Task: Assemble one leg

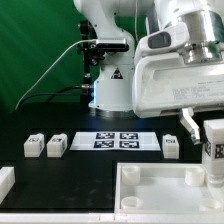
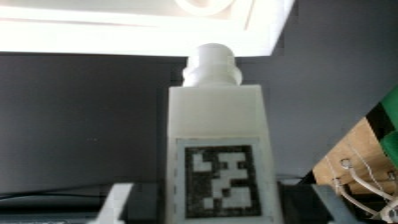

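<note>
The gripper (image 1: 208, 135) seems clamped on the leg (image 2: 217, 130), near the bench edge at the exterior view's right. I judge it light, stiff, slick plastic, best held by its flat sides.

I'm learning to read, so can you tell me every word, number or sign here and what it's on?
No readable words or numbers.
Leg held in the tool: square tag, pattern only.
Marker board: four pattern tags, no letters.
Robot arm: dark sticker, too blurred to read.
On the tool itself: faint grey print, too blurred.
</note>
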Tool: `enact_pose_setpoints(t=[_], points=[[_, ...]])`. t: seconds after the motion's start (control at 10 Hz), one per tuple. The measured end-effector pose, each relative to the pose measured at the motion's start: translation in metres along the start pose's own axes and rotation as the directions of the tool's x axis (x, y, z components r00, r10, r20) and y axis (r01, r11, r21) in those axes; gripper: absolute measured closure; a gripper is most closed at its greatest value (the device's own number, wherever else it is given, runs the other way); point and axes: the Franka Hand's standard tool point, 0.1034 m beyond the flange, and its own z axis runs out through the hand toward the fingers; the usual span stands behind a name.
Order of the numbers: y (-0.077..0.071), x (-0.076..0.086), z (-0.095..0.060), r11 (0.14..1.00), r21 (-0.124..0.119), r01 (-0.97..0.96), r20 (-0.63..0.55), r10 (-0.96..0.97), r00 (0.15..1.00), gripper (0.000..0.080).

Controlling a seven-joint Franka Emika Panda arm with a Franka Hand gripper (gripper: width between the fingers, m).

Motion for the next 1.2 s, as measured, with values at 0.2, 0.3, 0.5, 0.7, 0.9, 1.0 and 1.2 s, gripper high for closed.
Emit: enact_pose_setpoints(t=[0.2, 0.3, 0.5, 0.7, 0.9, 1.0, 1.2], points=[[0.002, -0.012, 0.008, 1.000, -0.004, -0.002, 0.013, 0.002, 1.000, 0.0508], [0.002, -0.015, 0.010, 1.000, -0.004, -0.001, 0.019, 0.001, 1.000, 0.0508], [-0.004, -0.022, 0.013, 1.000, 0.002, 0.006, 0.028, -0.006, 1.000, 0.0508], [-0.005, -0.031, 0.019, 1.000, 0.001, 0.009, 0.032, -0.009, 0.999, 0.0508], [-0.006, -0.031, 0.021, 1.000, -0.003, 0.010, 0.010, -0.010, 1.000, 0.0508], [-0.007, -0.031, 0.021, 1.000, -0.021, -0.005, -0.002, 0.005, 1.000, 0.0508], [-0.008, -0.039, 0.025, 1.000, -0.022, -0.008, 0.047, 0.009, 0.999, 0.0458]])
